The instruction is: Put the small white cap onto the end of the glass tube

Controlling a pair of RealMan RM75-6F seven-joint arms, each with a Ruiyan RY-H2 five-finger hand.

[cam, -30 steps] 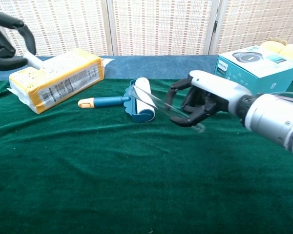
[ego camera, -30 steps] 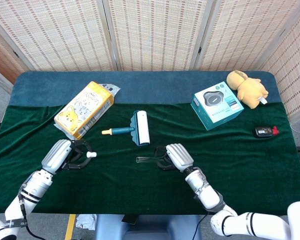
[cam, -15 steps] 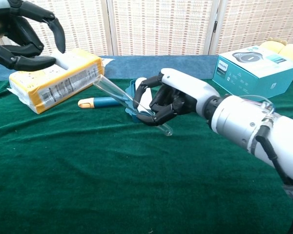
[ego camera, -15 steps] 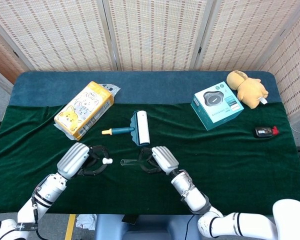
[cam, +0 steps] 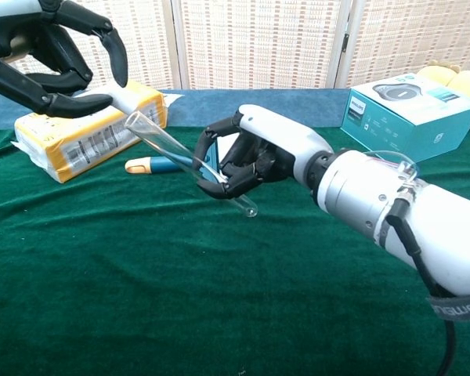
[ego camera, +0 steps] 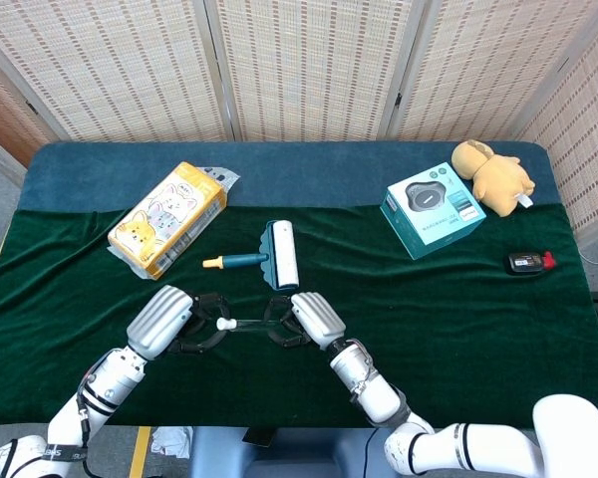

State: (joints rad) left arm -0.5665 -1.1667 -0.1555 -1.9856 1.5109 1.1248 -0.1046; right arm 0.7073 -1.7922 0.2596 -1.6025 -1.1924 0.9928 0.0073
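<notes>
While the green-draped counter [ego camera: 498, 329] fills most of the frame, both hands meet low and left of centre above it. A yellow pack [ego camera: 167, 218] lies at upper left, a teal box [ego camera: 432, 209] and plush toy [ego camera: 491, 176] at upper right, a lint roller [ego camera: 269, 256] mid-frame. The right hand [cam: 254, 153] has its fingers curled round the tube [cam: 184, 160], tilted with its open end toward the upper left. The left hand [cam: 51, 59] pinches the cap [ego camera: 222, 324] in its fingertips, just beside that open end; whether they touch is unclear.
</notes>
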